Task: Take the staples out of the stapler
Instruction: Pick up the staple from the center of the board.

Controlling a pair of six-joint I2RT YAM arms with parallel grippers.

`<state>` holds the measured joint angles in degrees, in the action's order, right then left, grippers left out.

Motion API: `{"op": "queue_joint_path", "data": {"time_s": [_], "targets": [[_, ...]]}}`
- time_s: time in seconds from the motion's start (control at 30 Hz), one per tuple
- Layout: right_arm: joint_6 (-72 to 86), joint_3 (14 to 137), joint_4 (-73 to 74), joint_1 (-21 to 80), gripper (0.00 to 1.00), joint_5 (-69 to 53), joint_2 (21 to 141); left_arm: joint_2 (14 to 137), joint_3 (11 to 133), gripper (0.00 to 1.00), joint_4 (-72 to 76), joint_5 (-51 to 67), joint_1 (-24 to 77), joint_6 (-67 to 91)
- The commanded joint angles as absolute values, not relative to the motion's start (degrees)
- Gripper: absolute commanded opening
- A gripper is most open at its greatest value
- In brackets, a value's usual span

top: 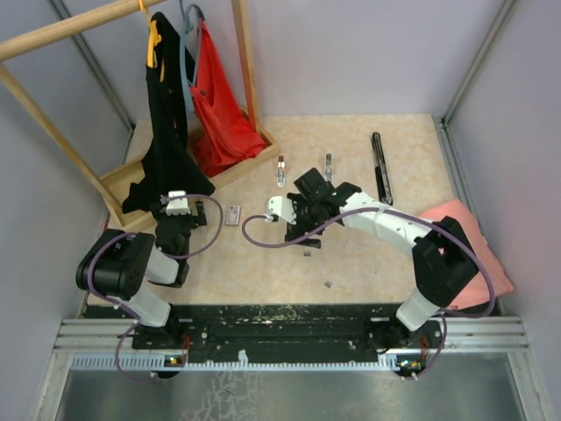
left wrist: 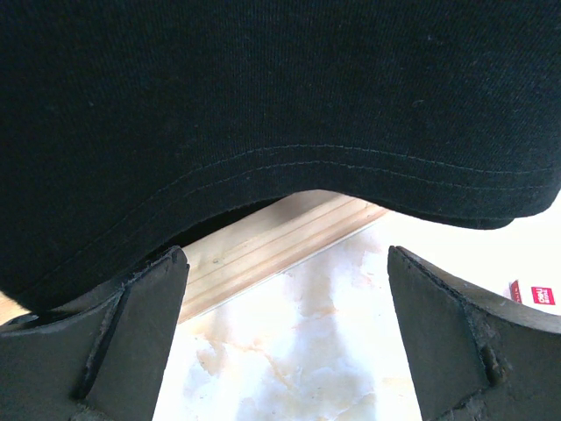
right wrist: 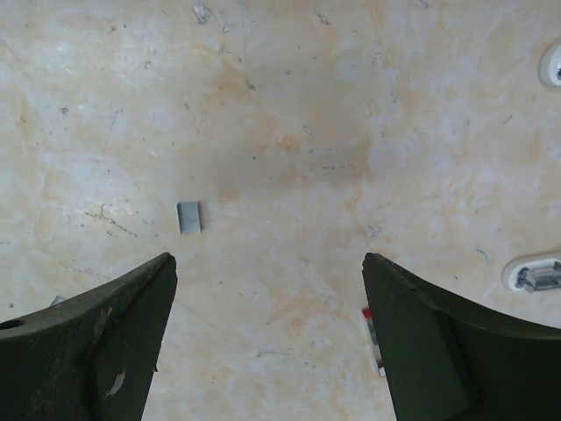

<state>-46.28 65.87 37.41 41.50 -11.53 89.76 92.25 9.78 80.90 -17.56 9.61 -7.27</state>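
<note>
My right gripper (right wrist: 267, 260) is wide open, holding nothing. A tiny grey staple strip (right wrist: 188, 217), I think, lies just ahead, closer to one finger. The stapler (top: 381, 167) lies well off sideways. My left gripper (left wrist: 285, 254), open too, is farther.

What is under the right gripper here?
The tabletop and one small grey strip of staples, between the right gripper's open fingers. Anything beneath the fingers themselves is covered.
</note>
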Motion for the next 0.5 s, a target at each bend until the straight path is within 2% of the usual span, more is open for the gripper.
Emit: {"op": "queue_joint_path", "data": {"time_s": [0.0,0.27,0.37,0.47], "targets": [[-44.21,69.38,40.56,41.61,0.86,-16.10,93.88,92.40,10.55,1.00,82.17,-17.46,9.24,-6.30],[-42.15,64.96,35.65,44.11,0.82,-11.25,97.84,92.37,10.55,1.00,82.17,-17.49,9.23,-6.26],[-41.56,65.20,35.51,44.28,0.78,-10.64,98.68,92.37,10.55,1.00,82.18,-17.50,9.23,-6.27],[-41.50,65.47,36.17,44.43,0.69,-10.54,99.89,92.37,10.55,1.00,82.11,-17.49,9.21,-6.29]]}}
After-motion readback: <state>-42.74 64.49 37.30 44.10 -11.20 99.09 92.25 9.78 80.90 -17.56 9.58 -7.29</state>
